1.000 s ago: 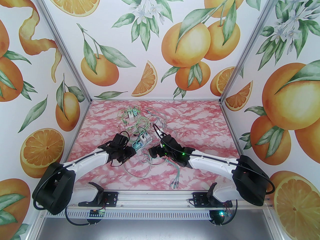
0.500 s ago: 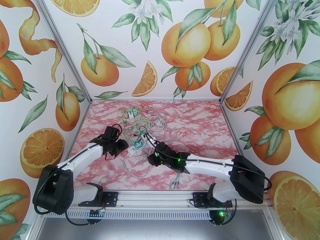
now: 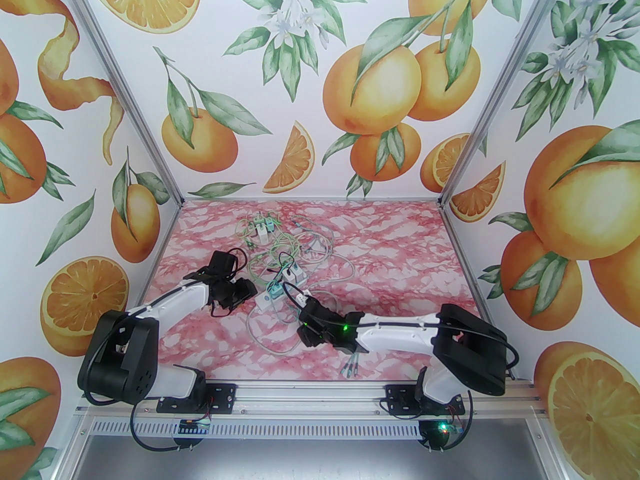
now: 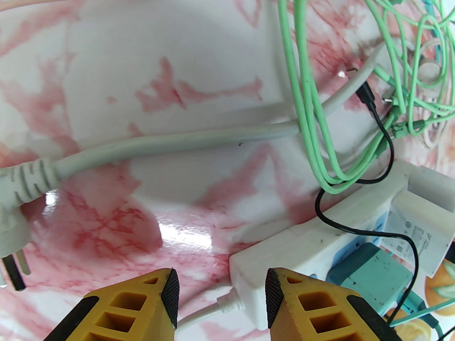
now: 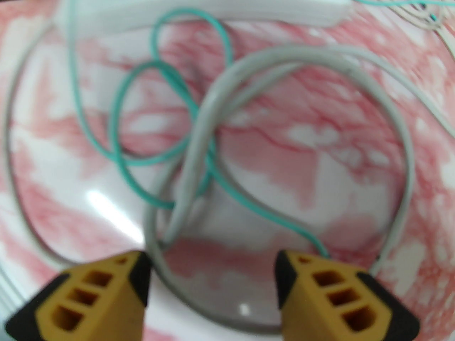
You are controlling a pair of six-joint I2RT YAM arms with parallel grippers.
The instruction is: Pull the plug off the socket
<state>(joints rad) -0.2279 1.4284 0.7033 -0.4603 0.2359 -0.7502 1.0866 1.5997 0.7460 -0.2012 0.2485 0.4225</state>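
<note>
The white socket strip (image 3: 266,300) lies mid-table among tangled cables. A teal plug (image 3: 276,292) and a white adapter (image 3: 292,274) are seated in it. In the left wrist view the socket strip (image 4: 302,250) has the teal plug (image 4: 369,279) and the white adapter (image 4: 416,222) at lower right. My left gripper (image 4: 220,290) is open, and the strip's end corner lies just inside its right fingertip. My left gripper (image 3: 245,290) sits left of the strip. My right gripper (image 5: 213,272) is open over a grey cable loop (image 5: 391,119), with the strip (image 5: 220,9) beyond it. My right gripper (image 3: 301,332) hovers on the strip's near side.
A loose grey mains plug (image 4: 10,222) lies at the left on its cable. Green cables (image 4: 305,94) lie beside the strip's far end. A second cluster of small adapters (image 3: 261,230) sits at the back. Green connector ends (image 3: 350,365) lie near the front edge.
My left gripper has moved left, away from the teal plug. My right arm has drawn back from beside the strip toward the near edge. The strip has shifted slightly left.
</note>
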